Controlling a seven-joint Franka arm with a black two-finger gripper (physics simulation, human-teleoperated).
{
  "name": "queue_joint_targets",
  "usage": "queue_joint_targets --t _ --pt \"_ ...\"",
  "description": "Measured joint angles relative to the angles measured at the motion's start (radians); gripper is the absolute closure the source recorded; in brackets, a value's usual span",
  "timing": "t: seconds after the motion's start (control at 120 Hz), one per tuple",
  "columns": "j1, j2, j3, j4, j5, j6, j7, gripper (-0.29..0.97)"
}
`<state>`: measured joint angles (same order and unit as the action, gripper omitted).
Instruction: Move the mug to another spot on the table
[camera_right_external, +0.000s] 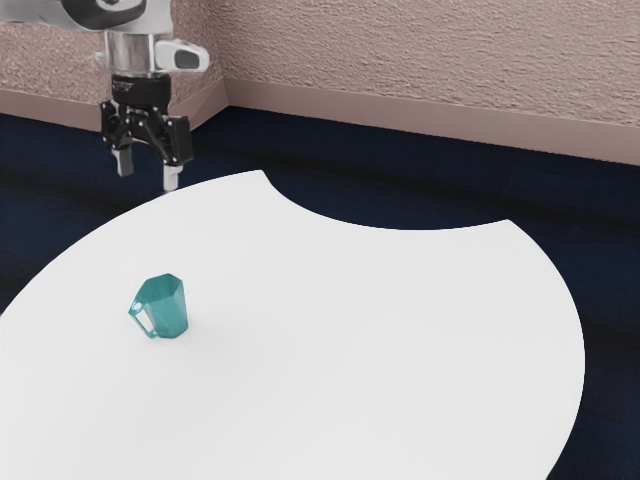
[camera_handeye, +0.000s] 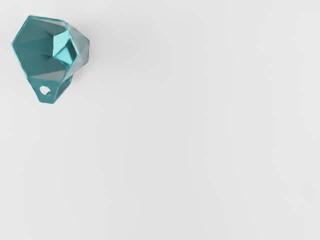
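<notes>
A teal faceted mug (camera_right_external: 161, 307) stands upright on the white table (camera_right_external: 330, 340), near the exterior view's left, with its handle turned toward the front left. From above, the mug (camera_handeye: 48, 55) shows its hollow inside and its handle with a small hole. My black gripper (camera_right_external: 147, 173) hangs high above the table's far left edge, well apart from the mug and farther back. Its two fingers stand apart with nothing between them, so it is open.
The white table has a curved notch cut into its far edge (camera_right_external: 380, 222). Dark blue floor (camera_right_external: 420, 170) surrounds it, and a pink textured wall (camera_right_external: 420, 50) runs behind. Bare tabletop spreads to the right of the mug.
</notes>
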<state>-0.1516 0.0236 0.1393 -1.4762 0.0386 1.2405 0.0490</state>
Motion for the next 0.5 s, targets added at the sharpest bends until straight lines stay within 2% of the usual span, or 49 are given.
queue_joint_targets --t 0.15,0.317,0.4,0.5 --pt "-0.022 0.003 0.018 -0.003 -0.012 0.156 0.015 0.00" --pt "-0.021 -0.018 0.020 -0.004 -0.015 0.227 0.029 0.00" --pt "-0.028 -0.115 0.019 -0.078 0.004 0.234 0.044 0.00" --pt "-0.008 -0.326 0.020 -0.324 0.030 0.282 0.060 0.00"
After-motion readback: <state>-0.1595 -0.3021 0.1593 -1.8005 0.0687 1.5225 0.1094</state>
